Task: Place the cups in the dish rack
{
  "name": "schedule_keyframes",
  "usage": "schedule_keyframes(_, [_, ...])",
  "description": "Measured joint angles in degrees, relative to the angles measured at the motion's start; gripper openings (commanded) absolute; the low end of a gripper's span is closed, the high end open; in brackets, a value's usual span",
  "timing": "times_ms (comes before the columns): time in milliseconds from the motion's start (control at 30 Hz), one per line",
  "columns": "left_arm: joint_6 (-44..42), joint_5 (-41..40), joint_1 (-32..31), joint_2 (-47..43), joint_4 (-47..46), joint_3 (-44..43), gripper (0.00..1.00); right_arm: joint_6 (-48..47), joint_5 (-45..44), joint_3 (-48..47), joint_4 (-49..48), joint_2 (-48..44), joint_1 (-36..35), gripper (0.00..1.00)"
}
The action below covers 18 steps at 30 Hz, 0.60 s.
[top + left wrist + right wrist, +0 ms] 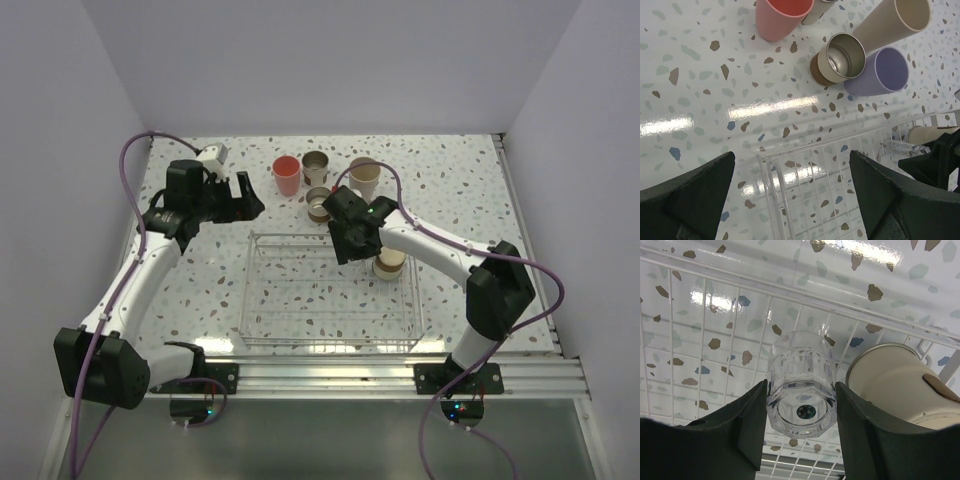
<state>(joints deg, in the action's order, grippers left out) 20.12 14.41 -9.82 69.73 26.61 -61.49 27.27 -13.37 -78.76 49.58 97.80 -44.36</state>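
The see-through dish rack [300, 300] sits mid-table. My right gripper [350, 240] is over its far right corner, shut on the clear cup [801, 390], which it holds base-up inside the rack [705, 315]. A cream cup with a tan base [389, 263] stands inverted in the rack beside it [890, 385]. Behind the rack stand the red-pink cup [286, 175], two steel cups [316, 165] [319, 203] and the beige cup [364, 178]. The lavender cup [880, 72] shows in the left wrist view. My left gripper [245, 197] is open and empty, above the rack's far left corner [770, 160].
White walls close the table in at the back and both sides. A metal rail [400, 375] runs along the near edge, just in front of the rack. My right arm's gripper [935, 160] reaches in at the right edge of the left wrist view.
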Motion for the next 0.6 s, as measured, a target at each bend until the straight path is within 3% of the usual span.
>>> schedule_keyframes(267, [-0.22, 0.0, 0.0, 0.0, 0.0, 0.0, 1.0, 0.15, -0.98, 0.0, -0.07, 0.02, -0.37, 0.0])
schedule_keyframes(300, [-0.22, 0.0, 0.0, 0.0, 0.0, 0.0, 1.0, 0.17, -1.03, 0.0, -0.04, 0.02, -0.37, 0.04])
schedule_keyframes(400, [-0.22, 0.04, 0.0, 0.0, 0.0, 0.0, 1.0, 0.35, -1.16, 0.0, -0.02, 0.02, -0.37, 0.25])
schedule_keyframes(433, [-0.2, 0.07, 0.0, 0.0, 0.0, 0.0, 1.0, 0.37, -1.18, 0.0, -0.02, 0.02, -0.37, 0.37])
schedule_keyframes(600, [-0.22, 0.15, 0.0, 0.0, 0.0, 0.0, 1.0, 0.74, -1.38, -0.02, 0.13, -0.04, -0.39, 0.72])
